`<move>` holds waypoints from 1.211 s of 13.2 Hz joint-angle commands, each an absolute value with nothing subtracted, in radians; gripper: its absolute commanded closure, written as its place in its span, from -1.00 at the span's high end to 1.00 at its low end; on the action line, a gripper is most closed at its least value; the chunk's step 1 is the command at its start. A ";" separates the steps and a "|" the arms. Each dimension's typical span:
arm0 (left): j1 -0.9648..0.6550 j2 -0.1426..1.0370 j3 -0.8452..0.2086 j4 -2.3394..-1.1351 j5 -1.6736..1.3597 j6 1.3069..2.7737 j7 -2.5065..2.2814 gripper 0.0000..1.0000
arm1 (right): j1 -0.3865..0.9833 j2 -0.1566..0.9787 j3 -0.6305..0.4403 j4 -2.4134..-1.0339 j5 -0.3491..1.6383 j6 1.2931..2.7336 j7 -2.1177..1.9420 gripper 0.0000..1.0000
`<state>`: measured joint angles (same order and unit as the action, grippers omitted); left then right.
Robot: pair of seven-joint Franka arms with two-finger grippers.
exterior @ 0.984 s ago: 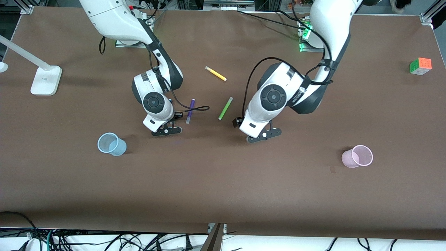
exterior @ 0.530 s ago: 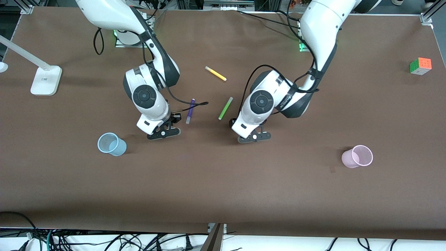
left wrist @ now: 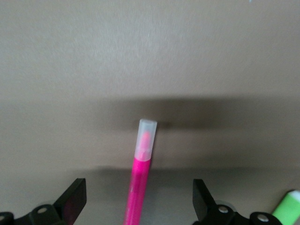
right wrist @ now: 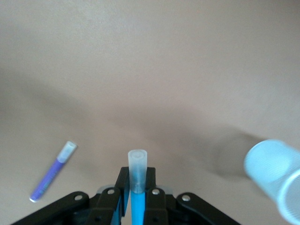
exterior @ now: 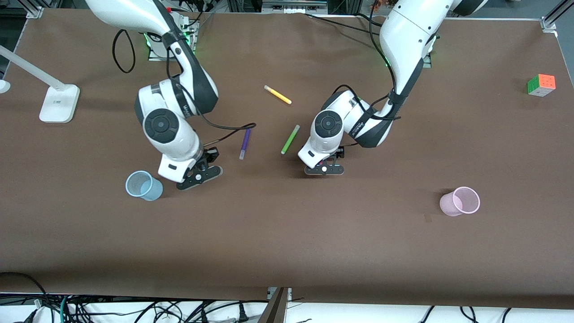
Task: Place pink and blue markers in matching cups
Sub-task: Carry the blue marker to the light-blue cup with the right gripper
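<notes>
So the brown table (exterior: 287, 233) is taking up basically everything here, with the two arms reaching in from 12 o'clock. The right gripper (exterior: 199, 175) is hanging just beside the blue cup (exterior: 143, 185), at roughly the cup's 2 o'clock, and its fingers are clamping tight on the blue marker (right wrist: 137, 187), which is sticking up cap-first in the right wrist view. The left gripper (exterior: 323, 169) is sitting low over the middle of the table with its fingers (left wrist: 202, 199) spread wide on either side of the pink marker (left wrist: 139, 187), not touching it, and that marker is lying flat on the table. The pink cup (exterior: 460, 201) is waiting well apart, off at about 4 o'clock from that gripper.

Leftover stuff: purple marker (exterior: 245, 143), green marker (exterior: 290, 139), yellow marker (exterior: 277, 94).

What I'm worrying about: the cups are looking light and shorter than the markers, so a blue marker coming in off-centre is probably tipping that cup. And if the left fingers are closing off-centre, the pink one may be rolling away
</notes>
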<state>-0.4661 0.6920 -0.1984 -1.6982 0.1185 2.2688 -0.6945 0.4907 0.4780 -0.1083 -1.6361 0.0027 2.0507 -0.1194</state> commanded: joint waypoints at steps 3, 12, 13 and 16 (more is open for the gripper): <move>-0.459 0.635 -0.195 -1.854 0.140 2.445 -0.652 0.65 | 0.445 0.479 -0.123 -1.609 0.083 2.028 -0.384 -0.72; -0.407 0.560 -0.202 -1.867 0.121 2.438 -0.652 -1.00 | 0.330 0.479 -0.120 -1.585 0.290 2.031 -0.805 -0.72; -0.397 0.542 -0.204 -1.858 0.112 2.401 -0.655 -1.00 | 0.318 0.477 -0.120 -1.585 0.311 2.028 -0.858 -0.72; -0.358 0.447 -0.202 -1.815 -0.027 2.225 -0.652 -1.00 | 0.266 0.476 -0.121 -1.585 0.415 2.022 -1.055 -0.72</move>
<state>-0.3886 0.5405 -0.1964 -1.8169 0.0379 2.3354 -0.6642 0.3011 0.4783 -0.1279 -1.5971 0.3455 2.0474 -0.9301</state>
